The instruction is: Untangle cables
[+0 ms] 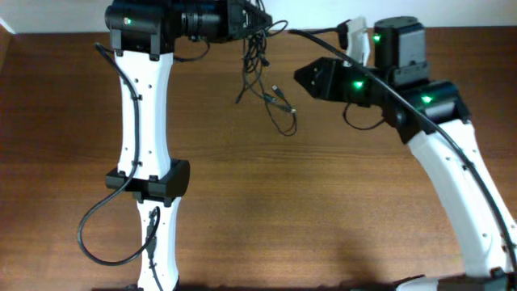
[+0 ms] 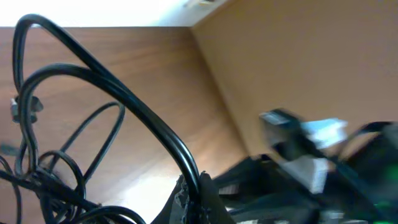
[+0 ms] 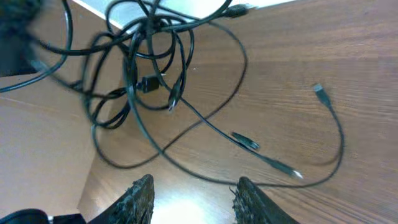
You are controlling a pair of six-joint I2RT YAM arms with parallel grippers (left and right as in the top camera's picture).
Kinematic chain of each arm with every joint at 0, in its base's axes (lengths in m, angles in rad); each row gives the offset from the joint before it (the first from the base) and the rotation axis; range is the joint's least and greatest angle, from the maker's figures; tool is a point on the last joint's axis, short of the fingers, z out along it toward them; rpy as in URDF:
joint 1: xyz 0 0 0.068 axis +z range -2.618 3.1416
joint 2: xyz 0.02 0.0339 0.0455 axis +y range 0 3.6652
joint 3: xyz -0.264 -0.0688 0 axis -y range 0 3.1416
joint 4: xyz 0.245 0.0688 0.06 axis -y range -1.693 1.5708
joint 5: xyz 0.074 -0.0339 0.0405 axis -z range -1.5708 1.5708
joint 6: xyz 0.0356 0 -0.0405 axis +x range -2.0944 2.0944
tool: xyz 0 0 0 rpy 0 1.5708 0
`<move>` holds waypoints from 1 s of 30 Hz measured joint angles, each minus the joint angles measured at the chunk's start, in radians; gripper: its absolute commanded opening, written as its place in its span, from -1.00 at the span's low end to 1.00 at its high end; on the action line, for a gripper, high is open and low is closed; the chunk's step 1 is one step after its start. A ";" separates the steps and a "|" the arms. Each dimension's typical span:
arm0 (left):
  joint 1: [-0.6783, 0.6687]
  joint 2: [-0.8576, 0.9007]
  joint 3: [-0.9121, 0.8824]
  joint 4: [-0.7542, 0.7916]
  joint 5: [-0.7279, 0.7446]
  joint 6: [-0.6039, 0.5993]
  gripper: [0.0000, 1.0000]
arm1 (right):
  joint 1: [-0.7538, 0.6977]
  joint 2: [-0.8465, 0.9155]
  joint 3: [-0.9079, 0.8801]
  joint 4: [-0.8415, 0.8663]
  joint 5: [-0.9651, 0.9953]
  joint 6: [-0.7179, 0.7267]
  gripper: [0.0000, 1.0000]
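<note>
The cables (image 1: 262,81) are a tangle of thin black cords hanging from my left gripper (image 1: 246,20) at the back of the table, with loose ends dangling above the wood down to a small plug (image 1: 283,103). In the left wrist view my left gripper (image 2: 198,196) is shut on one black cable (image 2: 124,93) of the bundle. My right gripper (image 1: 297,77) hovers just right of the tangle. In the right wrist view its fingers (image 3: 142,196) stand open with nothing between them, the knot of cables (image 3: 149,81) ahead and plug ends (image 3: 245,142) dangling above the wood.
The wooden table (image 1: 323,210) ends at its back edge by a pale wall (image 2: 298,56). The right arm (image 2: 298,152) shows blurred in the left wrist view, close to the left gripper. The left arm (image 1: 145,121) runs up the table's left side.
</note>
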 measured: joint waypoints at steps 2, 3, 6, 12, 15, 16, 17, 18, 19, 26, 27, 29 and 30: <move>-0.002 0.000 0.000 0.014 0.032 -0.067 -1.00 | 0.012 0.024 0.000 0.035 -0.008 0.020 -0.14; -0.002 0.000 0.000 0.014 0.038 -0.093 -1.00 | 0.013 0.030 0.000 0.050 -0.012 0.032 -0.14; -0.003 0.000 0.000 0.013 0.060 -0.187 -1.00 | 0.013 0.031 0.000 0.104 -0.032 0.052 -0.14; -0.045 0.000 0.000 0.014 0.066 -0.380 -1.00 | 0.018 0.031 0.000 0.154 -0.064 0.074 -0.13; -0.068 0.000 0.000 0.014 0.066 -0.435 -1.00 | 0.038 0.031 0.000 0.166 -0.067 0.077 -0.13; -0.074 0.000 0.000 0.014 0.068 -0.455 -1.00 | 0.044 0.031 0.000 0.175 -0.066 0.078 -0.15; -0.077 0.000 0.000 0.015 0.069 -0.479 -1.00 | 0.048 0.031 0.000 0.180 -0.066 0.079 -0.24; -0.081 0.000 0.000 0.016 0.069 -0.502 -1.00 | 0.050 0.031 0.000 0.182 -0.066 0.077 -0.44; -0.086 0.000 0.000 0.017 0.069 -0.536 -1.00 | 0.053 0.033 0.000 0.182 -0.066 0.079 -0.73; -0.097 0.000 0.000 0.073 0.064 -0.686 -1.00 | 0.054 0.087 0.000 0.151 -0.028 0.069 -0.92; -0.093 0.000 0.000 0.073 0.056 -0.680 -1.00 | 0.054 0.087 0.000 0.130 -0.016 0.068 -0.92; -0.079 0.000 0.000 0.073 0.002 -0.602 -1.00 | 0.054 0.077 0.000 0.053 0.043 0.066 -0.92; -0.069 0.000 0.000 0.072 -0.024 -0.557 -1.00 | 0.054 0.064 0.000 0.016 0.084 0.065 -0.92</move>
